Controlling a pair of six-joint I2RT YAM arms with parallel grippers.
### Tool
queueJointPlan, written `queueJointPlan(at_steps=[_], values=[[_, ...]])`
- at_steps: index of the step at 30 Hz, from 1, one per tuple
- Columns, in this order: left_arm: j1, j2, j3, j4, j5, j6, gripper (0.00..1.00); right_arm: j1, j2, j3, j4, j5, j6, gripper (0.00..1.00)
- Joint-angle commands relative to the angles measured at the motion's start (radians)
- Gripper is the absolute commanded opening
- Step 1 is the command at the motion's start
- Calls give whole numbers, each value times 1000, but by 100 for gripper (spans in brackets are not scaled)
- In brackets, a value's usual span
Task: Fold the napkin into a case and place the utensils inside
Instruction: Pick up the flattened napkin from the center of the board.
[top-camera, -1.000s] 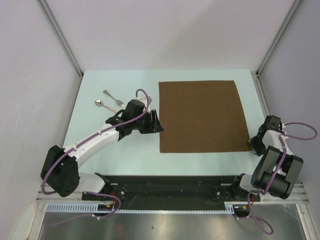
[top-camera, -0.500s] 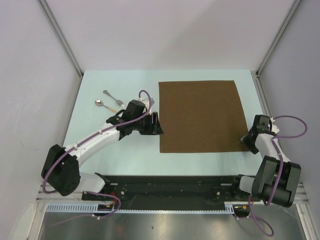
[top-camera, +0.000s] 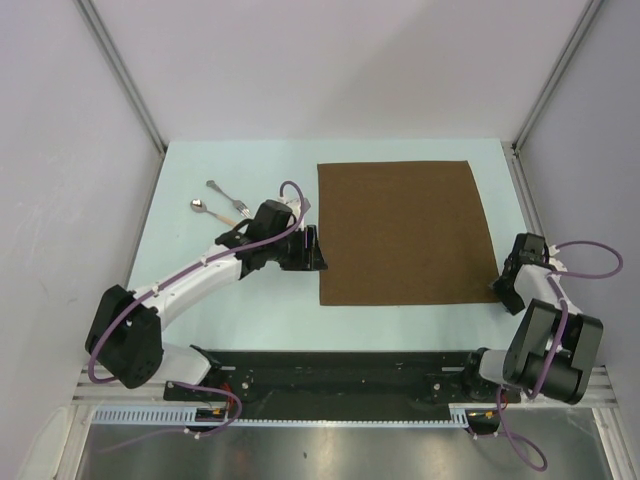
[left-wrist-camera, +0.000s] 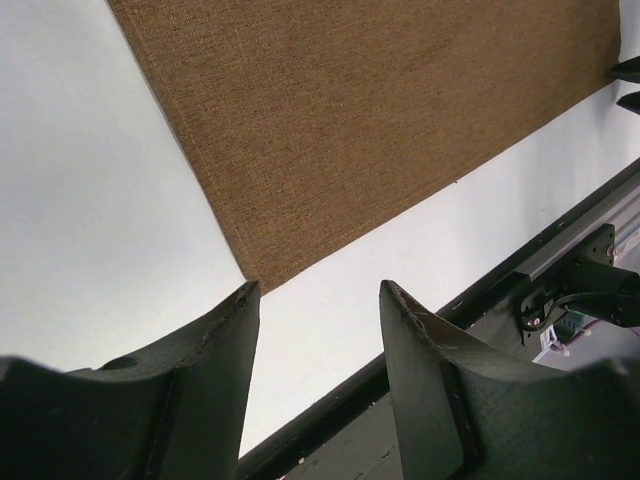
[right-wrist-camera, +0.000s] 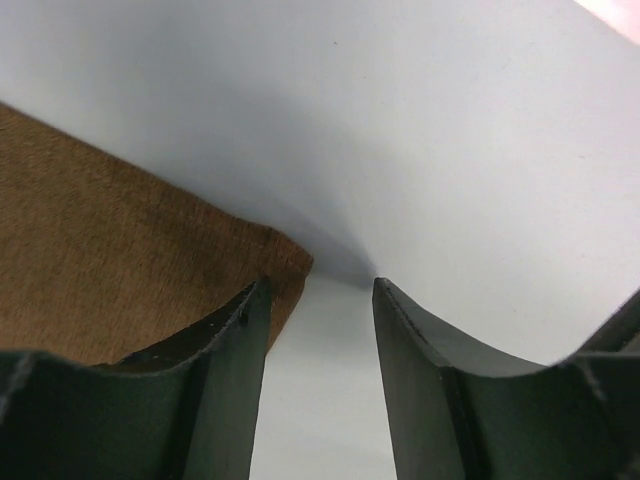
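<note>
On the pale blue-green bench (top-camera: 260, 160), you have the napkin (top-camera: 405, 232) lying flat and fully open as a brown square, right of centre, its far edge close to the bench's far edge. Well apart from it, over on the far left, sit the fork (top-camera: 228, 193) and the spoon (top-camera: 212, 212), side by side and angled, with the spoon slightly nearer to you.

Your left pincer (top-camera: 318, 248) is raised over the bench at the napkin's left edge, just short of its near-left corner. From the left wrist camera its dark fingers (left-wrist-camera: 225, 330) stand spread, with bare bench in the gap and the cloth corner lying just beyond the tips.

Your right pincer (top-camera: 503, 288) is at the napkin's near-right corner. From the right wrist camera its jaws are likewise spread, and the corner of the cloth reaches just past the tip of the left finger (right-wrist-camera: 235, 340), with pale bench showing between the two. Whether that finger touches the cloth you cannot tell from these views.

Around the bench, plain grey-lilac walls (top-camera: 340, 70) close off the far side and both flanks, with slanting metal posts (top-camera: 117, 70) at the far corners. Along the near edge runs a black rail (top-camera: 340, 370) carrying both arm bases, and nearer than that lies a dull steel sheet (top-camera: 330, 450).
</note>
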Motion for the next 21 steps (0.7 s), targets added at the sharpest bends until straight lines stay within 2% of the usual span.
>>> queueJointPlan(at_steps=[1, 3, 4, 7, 8, 13, 16, 21], values=[[-5, -5, 21, 6, -8, 23, 56, 4, 86, 13, 59, -20, 43, 49], [-5, -4, 17, 4, -29, 25, 59, 12, 121, 23, 56, -20, 53, 44], [-5, -2, 15, 4, -37, 25, 66, 18, 126, 23, 53, -14, 62, 42], [-8, 2, 3, -1, -81, 16, 76, 21, 109, 26, 61, -15, 53, 17], [-10, 7, 0, -5, -92, 11, 77, 33, 100, 27, 67, -17, 38, 2], [-71, 65, 4, -62, -175, -10, 78, 113, -7, 52, 36, 29, 17, 0], [-138, 114, -5, -74, -246, -47, 78, 125, -112, 49, 53, -27, -4, 0], [-158, 157, -42, -44, -272, -110, 74, 144, -250, 86, 45, -73, -9, 0]])
